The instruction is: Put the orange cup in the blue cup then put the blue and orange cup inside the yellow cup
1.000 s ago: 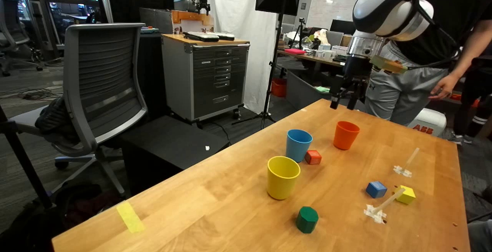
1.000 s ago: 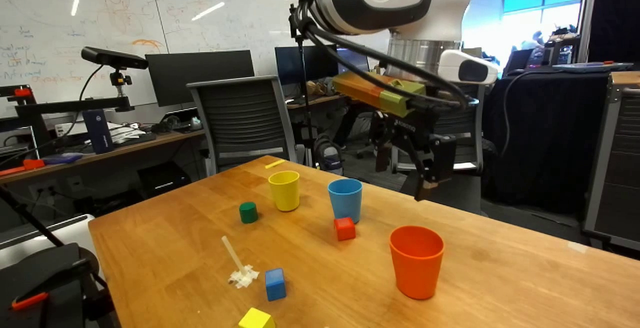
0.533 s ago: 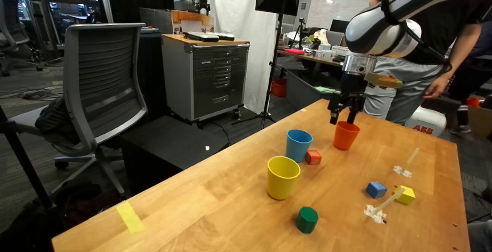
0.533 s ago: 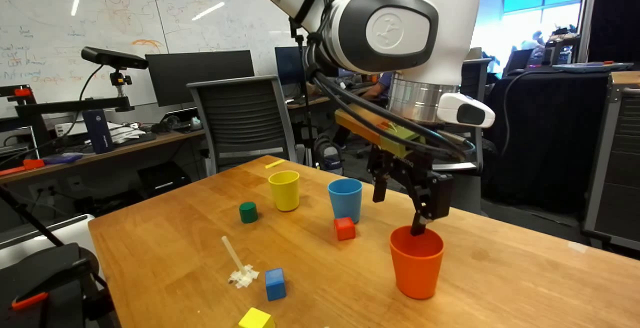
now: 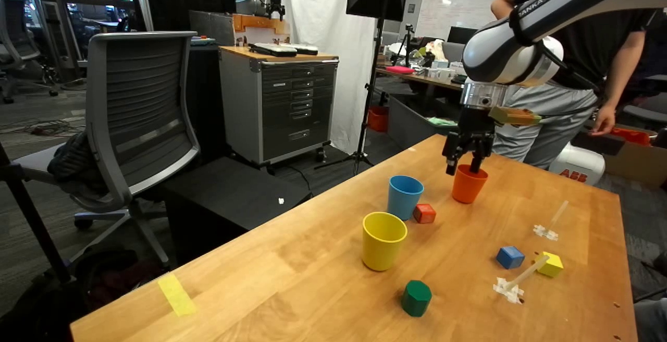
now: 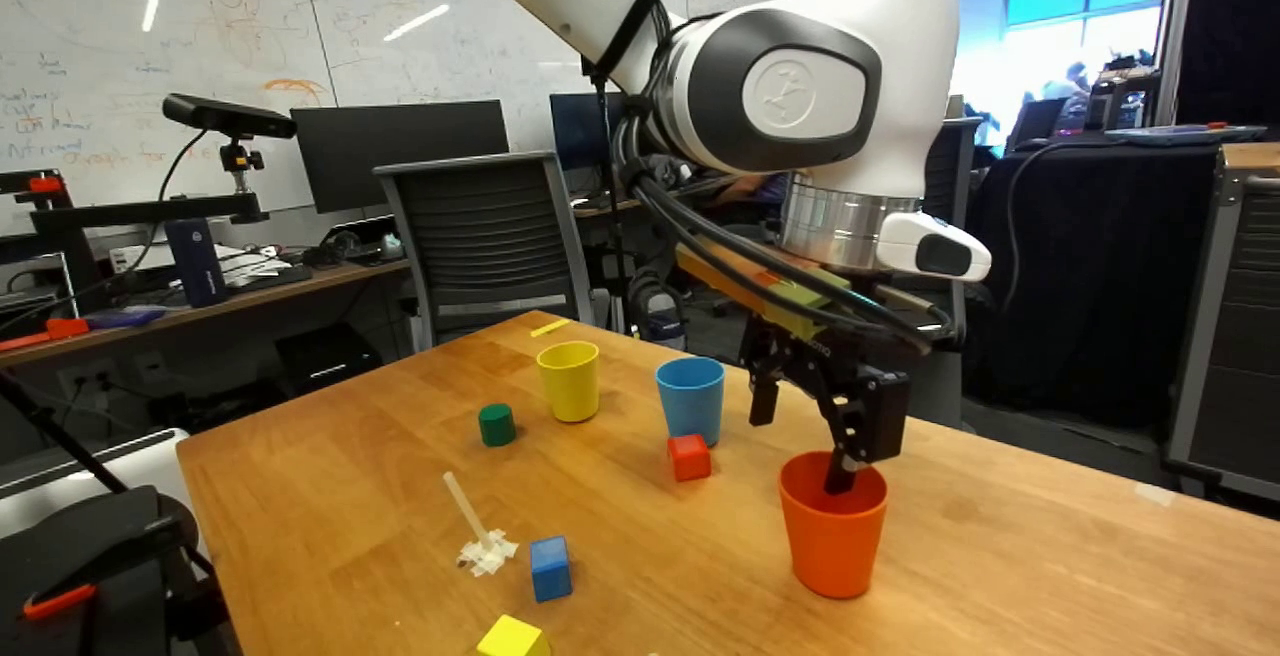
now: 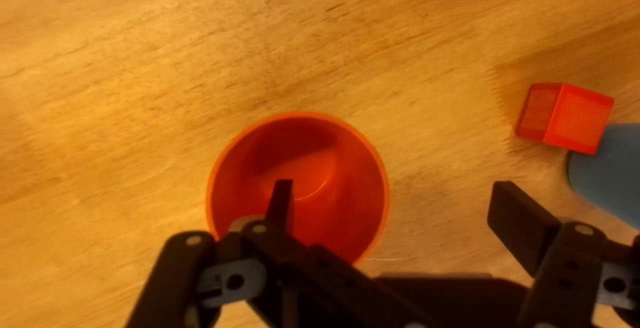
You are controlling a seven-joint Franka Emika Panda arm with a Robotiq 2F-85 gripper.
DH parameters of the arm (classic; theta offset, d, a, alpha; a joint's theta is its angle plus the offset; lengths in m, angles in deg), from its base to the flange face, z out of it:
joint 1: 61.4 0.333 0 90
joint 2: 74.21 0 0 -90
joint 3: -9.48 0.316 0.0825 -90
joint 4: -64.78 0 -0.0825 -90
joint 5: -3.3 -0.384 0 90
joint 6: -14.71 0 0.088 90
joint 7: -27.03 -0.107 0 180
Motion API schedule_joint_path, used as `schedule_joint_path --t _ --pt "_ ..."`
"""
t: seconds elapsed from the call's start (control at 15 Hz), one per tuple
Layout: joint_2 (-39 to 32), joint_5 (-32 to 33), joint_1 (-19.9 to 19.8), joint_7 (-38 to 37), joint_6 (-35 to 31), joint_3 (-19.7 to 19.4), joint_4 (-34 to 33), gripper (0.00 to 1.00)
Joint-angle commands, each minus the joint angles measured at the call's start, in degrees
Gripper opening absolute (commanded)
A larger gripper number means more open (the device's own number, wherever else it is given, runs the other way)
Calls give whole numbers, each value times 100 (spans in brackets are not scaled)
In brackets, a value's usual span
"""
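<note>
The orange cup (image 5: 466, 190) stands upright on the table and also shows in an exterior view (image 6: 833, 548). In the wrist view I look down into the orange cup (image 7: 345, 203). My gripper (image 5: 462, 169) is open, also in the wrist view (image 7: 393, 184). One finger reaches inside the cup's mouth; the other is outside, on the blue cup's side. The cup wall is between them, not gripped. The blue cup (image 5: 404, 202) stands upright and apart; part of it shows in the wrist view (image 7: 617, 173). The yellow cup (image 5: 383, 248) stands upright beyond it, out of the wrist view.
A red block (image 7: 570, 118) lies by the blue cup. A green block (image 5: 416, 298) stands near the yellow cup. A blue block (image 5: 510, 257) and a yellow block (image 5: 551, 264) lie near a stick (image 5: 529, 271) taped to the table. A second stick (image 5: 558, 214) is taped farther back.
My open gripper has come down from above the table to the orange cup, and one finger has entered its mouth. The cups have not moved.
</note>
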Motion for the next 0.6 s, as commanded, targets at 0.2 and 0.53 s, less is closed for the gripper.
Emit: schedule_joint_path --t 0.2,0.53 --pt "-158 220 -51 -259 122 91 -287 50" --pt "-212 250 -45 -352 153 84 -341 11"
